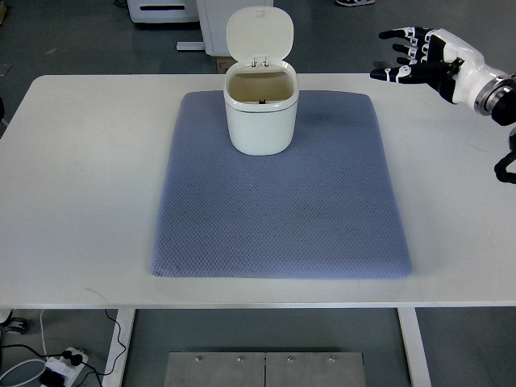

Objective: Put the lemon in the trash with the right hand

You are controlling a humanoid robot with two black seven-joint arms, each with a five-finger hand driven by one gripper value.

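Currently, right hand [419, 56] hovers upper right of frame, fingers apart, holding nothing. No lemon is visible. Trash bin [260, 113] stands upper centre on the mat [282, 210], lid [260, 34] raised for deposit.

trash bin [260, 113]: 1, lid up | blue mat [278, 201]: 1 | white table [81, 201]: 1 | robot hand [423, 58]: 1 | power strip [64, 363]: 1
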